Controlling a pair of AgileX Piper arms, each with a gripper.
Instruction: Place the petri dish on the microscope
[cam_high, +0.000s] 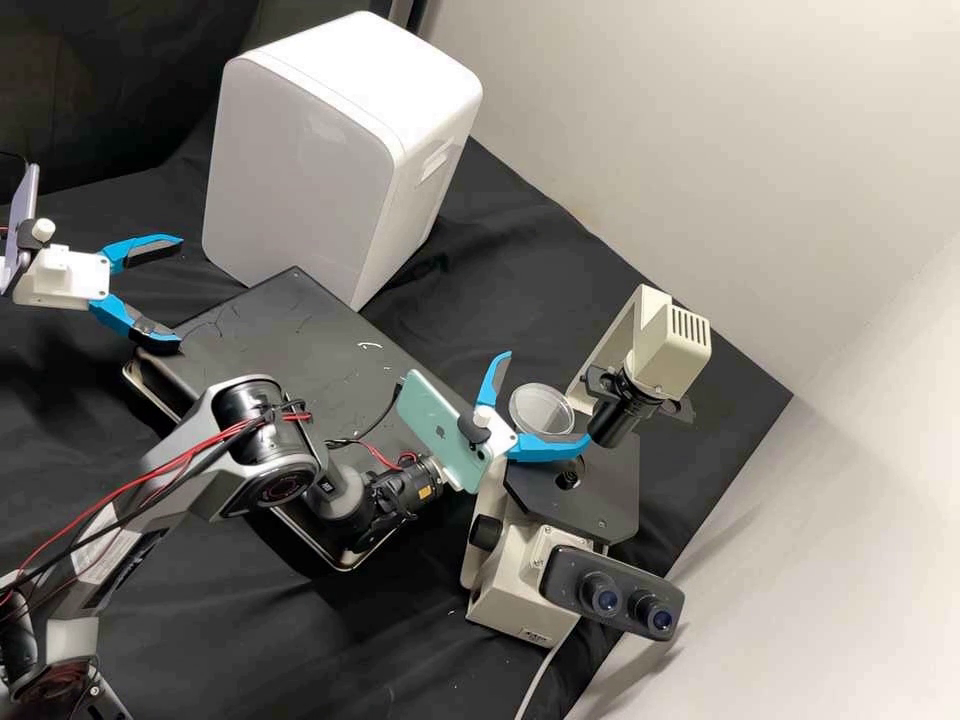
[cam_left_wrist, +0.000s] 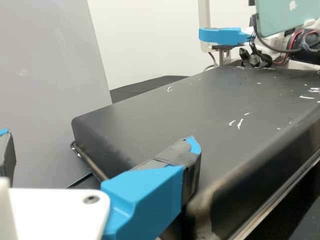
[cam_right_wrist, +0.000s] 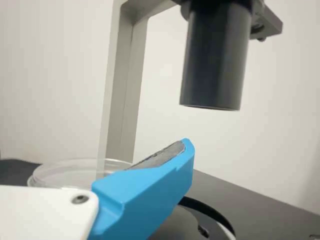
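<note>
1. The right arm comes from the near left corner of the surface (cam_high: 500, 270). It stretches low across the near end of the black tray (cam_high: 300, 350), with its elbow raised and its wrist almost level.
2. A pale green phone (cam_high: 440, 430) is fixed on this wrist, just behind the white body of the right tool (cam_high: 547, 398).
3. The right tool is open around the petri dish (cam_high: 540, 408). One blue finger (cam_right_wrist: 150, 185) lies along the near side of the dish, and the other one stands at its far left side.
4. The dish is clear and lies level on the back left part of the stage (cam_high: 600, 490) of the microscope (cam_high: 520, 570). It is beside the dark tube (cam_high: 612, 420) that hangs over the stage, not under it.
5. The round hole of the stage lies nearer to me than the dish.
6. The microscope stands near the right edge of the surface, and its two eyepieces (cam_high: 625, 600) point to the near edge.
7. The left arm enters at the left edge. The left tool (cam_high: 178, 290) is spread wide with nothing between its fingers.
8. The dark pad of one finger (cam_left_wrist: 170, 185) touches the rim of the tray at the left corner, and the other finger is in the air above the surface.
9. A white box (cam_high: 330, 150) stands at the far end of the tray.
</note>
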